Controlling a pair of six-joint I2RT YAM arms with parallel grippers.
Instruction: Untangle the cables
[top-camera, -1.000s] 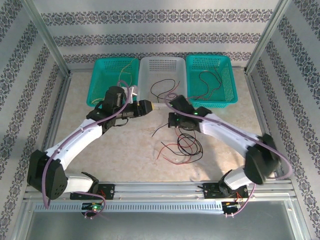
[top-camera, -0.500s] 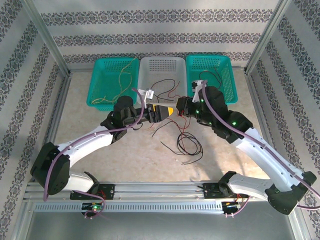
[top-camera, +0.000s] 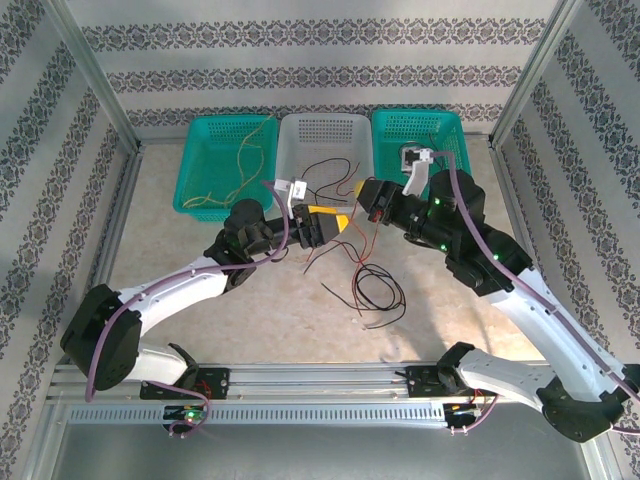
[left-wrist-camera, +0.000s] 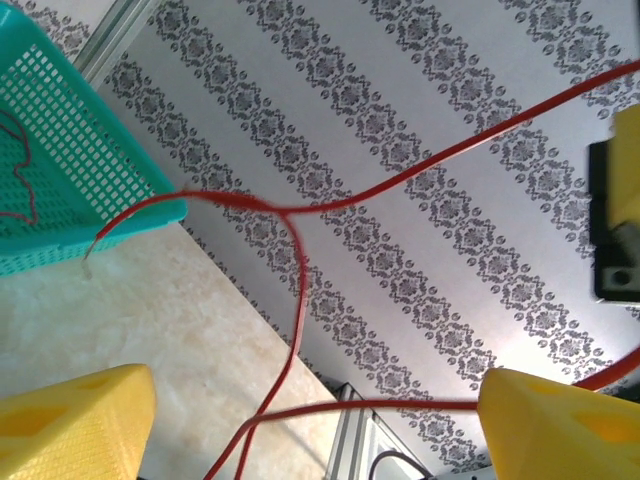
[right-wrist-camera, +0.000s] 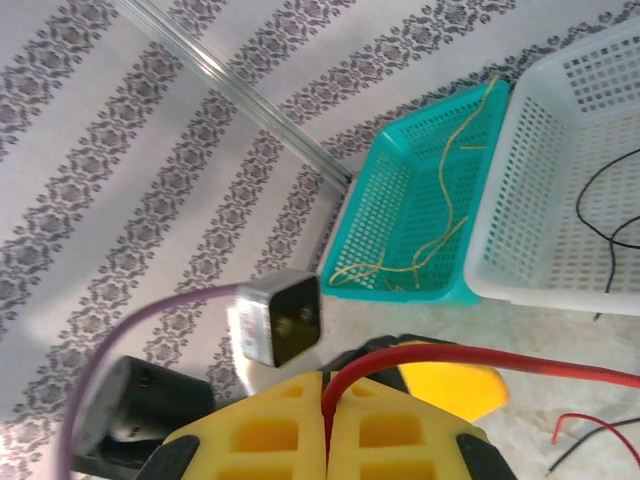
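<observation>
Right pincer (right-wrist-camera: 325, 405) has risen, red cable (right-wrist-camera: 480, 358) clamped, above the marbled table (top-camera: 280, 330).

Striped damask wallpaper (top-camera: 320, 60) surrounds a beige marbled tabletop (top-camera: 260, 325) edged by an aluminium frame (top-camera: 320, 372).

The light is bright and even, giving only soft, pale shadows on the table (top-camera: 270, 325) under the arms. In the left wrist view, the red cable (left-wrist-camera: 300, 290) between the yellow fingers (left-wrist-camera: 70, 425) looks blurred.
</observation>
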